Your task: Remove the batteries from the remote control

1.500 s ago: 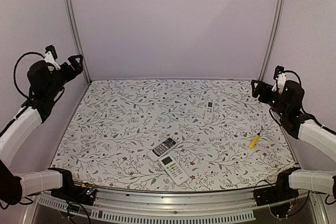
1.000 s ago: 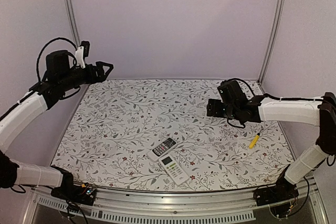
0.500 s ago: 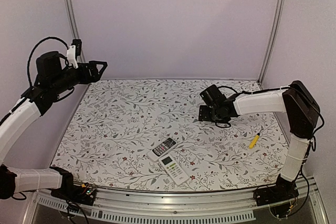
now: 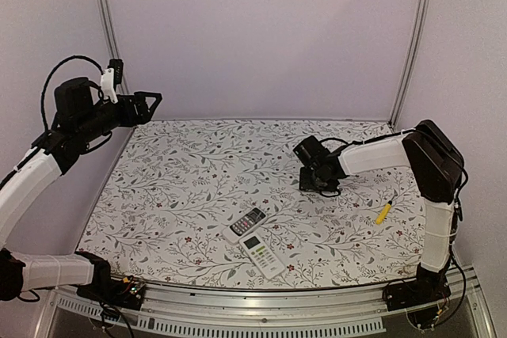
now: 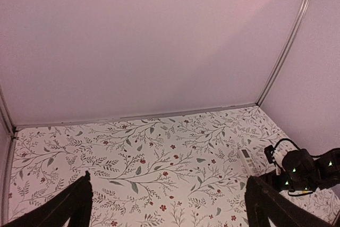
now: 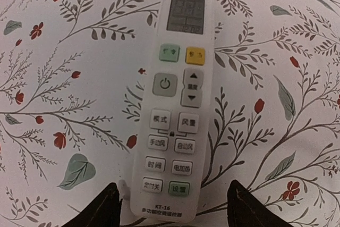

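Remote control (image 6: 172, 104): slim white plastic, rounded buttons (image 6: 165, 84), grey screen (image 6: 186, 10), its lower end between parted jaws of right gripper (image 6: 172, 184); left gripper (image 5: 167, 176) wide apart too

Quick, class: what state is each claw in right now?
Left claw: open, empty.
Right claw: open, straddling the white remote control, not gripping it.

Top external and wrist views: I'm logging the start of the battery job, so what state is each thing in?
Slim white remote: flat, buttons up, back hidden.
Dark remote: flat, free.
Wide white remote: flat, display up, free.
Yellow-handled stick: lying flat, free.
Left tool: open, raised, empty.
Right tool: open, straddling the slim remote's bottom end, not gripping.
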Tool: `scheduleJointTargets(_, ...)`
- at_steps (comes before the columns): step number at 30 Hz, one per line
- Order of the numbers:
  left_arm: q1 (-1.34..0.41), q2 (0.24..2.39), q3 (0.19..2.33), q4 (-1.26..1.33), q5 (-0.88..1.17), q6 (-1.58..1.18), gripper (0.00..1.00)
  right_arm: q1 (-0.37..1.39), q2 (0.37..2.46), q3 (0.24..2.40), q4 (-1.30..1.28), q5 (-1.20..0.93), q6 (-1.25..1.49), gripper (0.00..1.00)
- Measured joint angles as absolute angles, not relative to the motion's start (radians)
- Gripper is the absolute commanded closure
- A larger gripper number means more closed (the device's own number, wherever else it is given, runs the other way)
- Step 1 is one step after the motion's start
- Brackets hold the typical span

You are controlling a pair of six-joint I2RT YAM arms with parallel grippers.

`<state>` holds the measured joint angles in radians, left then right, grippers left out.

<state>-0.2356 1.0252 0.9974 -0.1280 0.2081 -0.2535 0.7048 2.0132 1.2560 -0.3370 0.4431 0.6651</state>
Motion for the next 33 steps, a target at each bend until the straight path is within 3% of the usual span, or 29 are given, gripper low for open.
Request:
scheduleJointTargets(5, -0.235, 1.025, 0.997, -0.128, 0.208, -0.253, 0.0, 0.705, 2.046, 1.283, -0.337, 0.443, 0.667, 0.43)
scheduleJointTargets(14, -0.236, 1.025, 0.997, -0.128, 0.203, -0.253, 0.0, 0.704, 2.062, 1.293, -0.318, 0.443, 0.682, 0.7)
scheduleJointTargets(26, -0.235, 1.023, 0.981, -0.107, 0.208, -0.246, 0.0, 0.704, 1.847, 1.074, -0.144, 0.32, 0.617, 0.75)
scheduleJointTargets(33, -0.242, 1.019, 0.937, -0.029, 0.355, -0.226, 0.0, 0.704, 1.613, 0.986, -0.048, 0.162, 0.527, 0.76)
